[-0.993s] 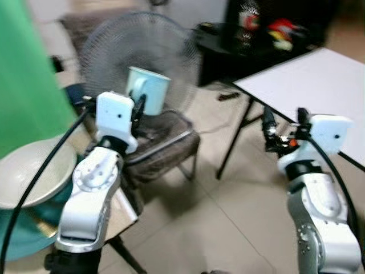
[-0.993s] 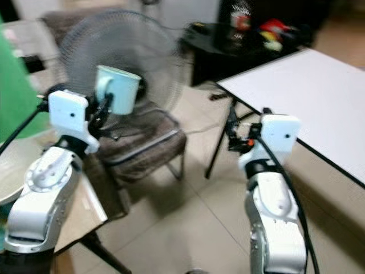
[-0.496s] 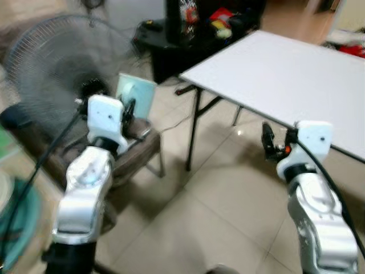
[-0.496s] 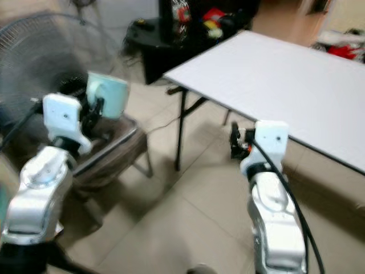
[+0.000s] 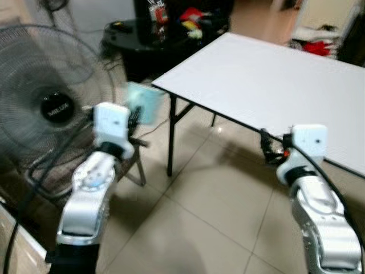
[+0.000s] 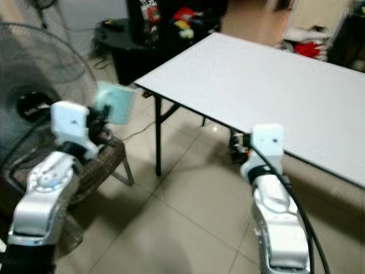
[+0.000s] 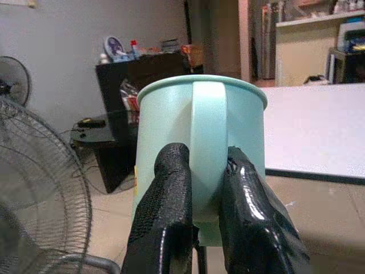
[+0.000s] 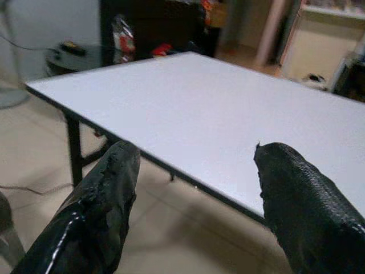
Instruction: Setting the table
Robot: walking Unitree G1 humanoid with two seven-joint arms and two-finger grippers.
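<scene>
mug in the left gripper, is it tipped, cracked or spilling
Nothing stands out. The pale green mug sits upright, the left gripper clamped on its handle, with no crack or spill visible. Its inside is hidden.

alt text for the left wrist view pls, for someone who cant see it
The left claw is shut on the handle of a pale mint-green mug, held upright, with one black finger on each side of the handle. Behind the mug lies a white table, with a wire fan to one side and a dark cabinet against the far wall.

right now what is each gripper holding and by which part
Left gripper holds the mug by its handle; right gripper is open, holding nothing.
</scene>
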